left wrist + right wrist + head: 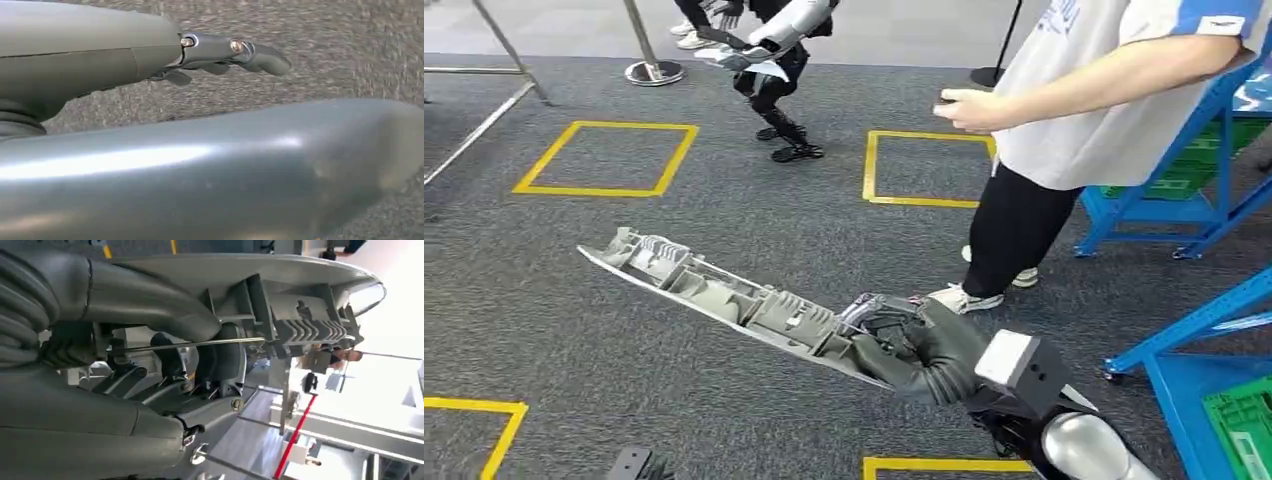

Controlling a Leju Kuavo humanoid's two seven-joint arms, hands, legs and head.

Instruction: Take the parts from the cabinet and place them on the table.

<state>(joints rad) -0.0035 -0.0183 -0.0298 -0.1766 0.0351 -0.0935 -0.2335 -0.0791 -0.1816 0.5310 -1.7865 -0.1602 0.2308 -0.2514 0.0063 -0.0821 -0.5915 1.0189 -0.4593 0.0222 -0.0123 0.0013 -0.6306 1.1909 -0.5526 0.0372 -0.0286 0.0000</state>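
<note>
The right hand (904, 350) is gripping 1 long grey plastic part (714, 290) by its near end, the dark fingers (886, 362) wrapping around the ribbed inner side while the part is stretching out to the left, raised above the grey carpet (544, 290) and tilting slightly upward toward its far tip. In the right wrist view the same hand (165, 360) is closing around the part (300, 320), the thick thumb lying along its ribbed inner side and the darker fingers pressing into the moulded ribs and clips of its underside. The left hand (220, 52) is hanging over the carpet in the left wrist view with nothing in it, its fingers reaching outward and only slightly bent. A person (1064, 110) in a white shirt and black trousers is standing just beyond the part's held end, holding a small dark object in front of the body. Blue metal racks (1184, 200) are standing at the right, with green bins (1239, 420) on their shelves. Yellow tape squares (604, 157) are marking the carpet, and another humanoid robot (774, 60) is standing at the far side, carrying a similar pale part.
</note>
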